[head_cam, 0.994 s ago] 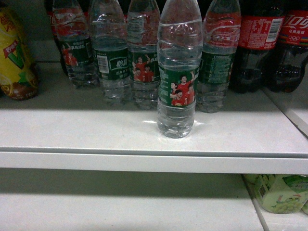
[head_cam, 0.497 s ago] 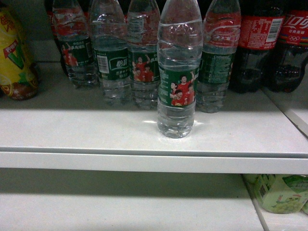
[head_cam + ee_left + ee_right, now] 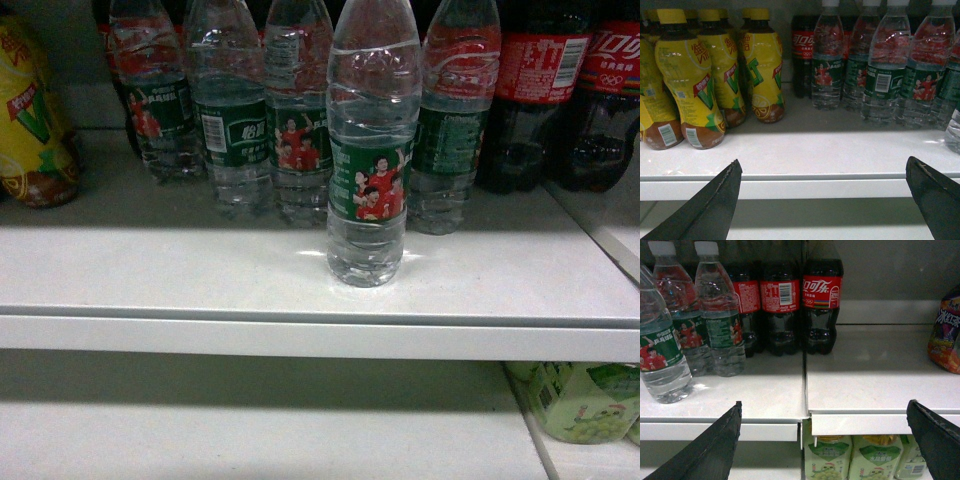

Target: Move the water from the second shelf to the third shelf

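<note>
Head view: water bottle (image 3: 372,150) upright, alone at the front of the white shelf (image 3: 200,280), just ahead of a row of the same green-label bottles (image 3: 232,120); dark cola bottles (image 3: 540,90) at the right, yellow drink bottle (image 3: 35,120) at far left. No tool visible from here. Lower shelf below, with pale green drink bottles (image 3: 580,400) at its right end.

Left wrist view: left tool (image 3: 825,172) spread wide, empty, in front of the shelf edge, facing yellow tea bottles (image 3: 687,85) and the water row (image 3: 880,70). Clear edge at far right probably the front bottle, but too cropped to be sure.

Right wrist view: right tool (image 3: 825,412) also spread wide, nothing between the fingers. Front water bottle (image 3: 660,355) at the left, well apart from it.

Handling, as a judgement: seemingly full, so moderately heavy; thin ribbed plastic, likely to yield if squeezed hard, smooth and a bit slippery. Best hold around the labelled middle, above the ribbed lower part, kept upright.
</note>
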Controlling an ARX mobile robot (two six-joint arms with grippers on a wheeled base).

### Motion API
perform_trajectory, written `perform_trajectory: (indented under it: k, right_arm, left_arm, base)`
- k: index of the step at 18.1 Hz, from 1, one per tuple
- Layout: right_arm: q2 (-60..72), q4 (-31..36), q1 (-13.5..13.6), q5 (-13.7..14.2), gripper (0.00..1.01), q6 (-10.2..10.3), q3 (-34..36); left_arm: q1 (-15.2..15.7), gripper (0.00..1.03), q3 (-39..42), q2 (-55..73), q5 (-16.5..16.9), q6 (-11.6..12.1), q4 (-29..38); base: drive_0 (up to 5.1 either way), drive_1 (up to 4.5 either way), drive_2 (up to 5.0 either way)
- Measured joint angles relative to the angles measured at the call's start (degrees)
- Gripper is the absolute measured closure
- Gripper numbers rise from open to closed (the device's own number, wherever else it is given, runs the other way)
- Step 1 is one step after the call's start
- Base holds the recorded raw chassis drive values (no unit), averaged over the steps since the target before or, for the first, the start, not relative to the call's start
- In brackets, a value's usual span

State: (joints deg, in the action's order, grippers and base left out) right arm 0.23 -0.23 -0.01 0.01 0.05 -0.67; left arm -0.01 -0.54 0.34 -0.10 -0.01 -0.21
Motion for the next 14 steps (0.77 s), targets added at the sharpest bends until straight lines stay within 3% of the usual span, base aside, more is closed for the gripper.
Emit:
perform_trajectory:
  k: [4,5,6,7,9,14]
  right_arm:
    - [0.07,-0.42,0.02,0.11,0.03,0.17,-0.02]
    - [2.19,-6.12,2.25,3.52,0.03,3.34,-1.73]
    - [5.92,-6.99,6.19,6.64,0.03,7.08,-3.15]
    - [6.6,-6.34,8.55,7.69,0.03,8.61,-4.55]
    - [10.71,-0.37,8.74,7.41,0.03,9.62,-9.25]
    - [34.03,18.27,7.45,1.01,0.03,9.31,-15.93]
  left_arm:
    - [0.0,0.05,0.0,0.0,0.0,0.0,0.0]
    - [0.0,0.05,0.0,0.0,0.0,0.0,0.0]
    - [0.0,0.05,0.0,0.0,0.09,0.0,0.0]
    - [0.0,0.05,0.0,0.0,0.04,0.0,0.0]
    - [0.0,0.05,0.0,0.0,0.09,0.0,0.02]
    - [0.0,0.05,0.0,0.0,0.07,0.02,0.02]
  base:
    - [0.0,0.0,0.0]
    - [0.0,0.0,0.0]
    - [0.0,0.0,0.0]
    - [0.0,0.0,0.0]
    - [0.0,0.0,0.0]
    - [0.0,0.0,0.0]
